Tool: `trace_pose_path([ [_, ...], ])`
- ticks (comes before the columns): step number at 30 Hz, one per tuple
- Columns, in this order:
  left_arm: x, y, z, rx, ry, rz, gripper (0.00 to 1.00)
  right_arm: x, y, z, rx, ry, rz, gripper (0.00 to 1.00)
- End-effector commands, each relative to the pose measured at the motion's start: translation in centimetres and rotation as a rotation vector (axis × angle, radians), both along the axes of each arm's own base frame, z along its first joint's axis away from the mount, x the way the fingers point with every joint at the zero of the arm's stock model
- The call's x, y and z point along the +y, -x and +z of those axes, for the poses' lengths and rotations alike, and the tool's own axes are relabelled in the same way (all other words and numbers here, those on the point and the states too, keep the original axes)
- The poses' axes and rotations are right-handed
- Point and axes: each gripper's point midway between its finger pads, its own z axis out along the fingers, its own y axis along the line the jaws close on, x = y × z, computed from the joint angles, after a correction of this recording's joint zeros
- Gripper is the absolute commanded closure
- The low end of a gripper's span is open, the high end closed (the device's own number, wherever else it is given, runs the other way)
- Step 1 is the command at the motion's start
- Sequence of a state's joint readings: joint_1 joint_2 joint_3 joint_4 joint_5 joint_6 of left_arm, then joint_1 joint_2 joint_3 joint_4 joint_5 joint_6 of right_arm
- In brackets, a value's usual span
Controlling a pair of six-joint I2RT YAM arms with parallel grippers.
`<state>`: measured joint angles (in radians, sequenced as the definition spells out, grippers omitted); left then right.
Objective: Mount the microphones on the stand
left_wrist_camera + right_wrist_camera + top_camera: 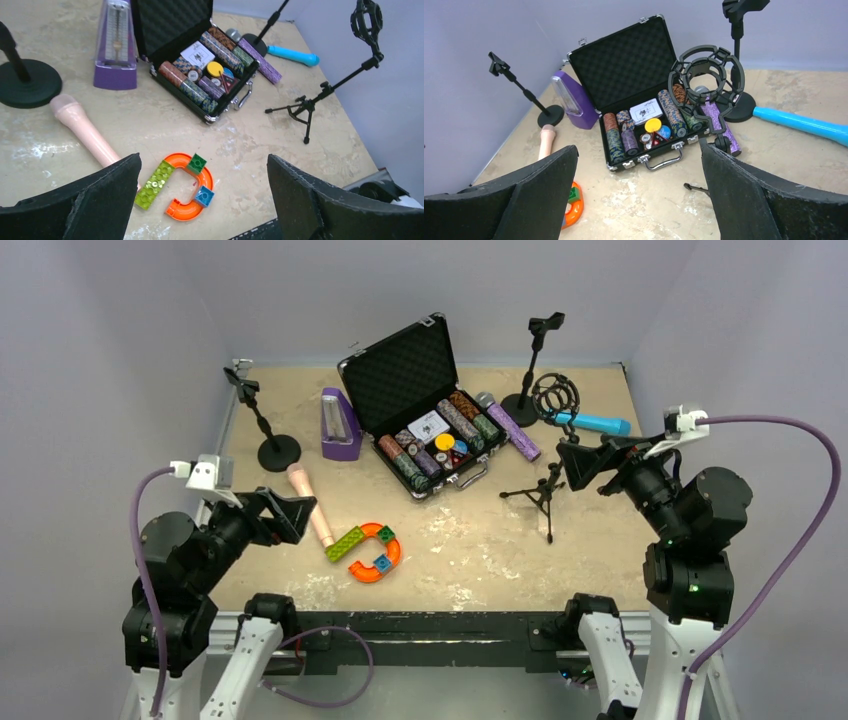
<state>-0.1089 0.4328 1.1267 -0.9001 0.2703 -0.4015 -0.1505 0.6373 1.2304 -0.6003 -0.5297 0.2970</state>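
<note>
The left jaws and the right jaws are both standing fully released, grasping nothing. The pink microphone (310,505) is lying on the desk (470,550) just ahead of the left jaws. The purple microphone (510,426) is lying beside the open poker-chip case (400,370). The blue microphone (597,423) is lying behind the tripod stand (545,492), near the right jaws.

The pink microphone (82,131) lies at the near left, its head just beside a round stand base (27,82). The purple microphone (260,62) lies along the open chip case's (172,22) right side, and the cyan microphone (292,55) lies farther right. The left gripper's (202,160) fingers stand wide apart.
</note>
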Motion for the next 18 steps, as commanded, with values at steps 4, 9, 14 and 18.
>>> trace_pose_path([
  [4, -3.5, 0.4, -2.2, 0.12, 0.06, -0.212, 0.0, 0.9, 0.6, -0.3, -0.021, 0.043, 0.067, 0.01],
  [9, -3.9, 0.3, -4.8, 0.282, 0.047, -0.242, 0.0, 3.4, 2.3, -1.9, -0.09, 0.198, 0.296, 0.01],
  [14, -4.1, 0.0, -7.5, 0.441, 0.024, -0.264, 0.0, 6.1, 5.2, -3.4, -0.199, 0.348, 0.586, 0.01],
  [18, -4.0, 0.0, -9.7, 0.528, -0.087, -0.263, 0.0, 6.4, 5.3, -5.7, -0.176, 0.361, 0.651, 0.01],
])
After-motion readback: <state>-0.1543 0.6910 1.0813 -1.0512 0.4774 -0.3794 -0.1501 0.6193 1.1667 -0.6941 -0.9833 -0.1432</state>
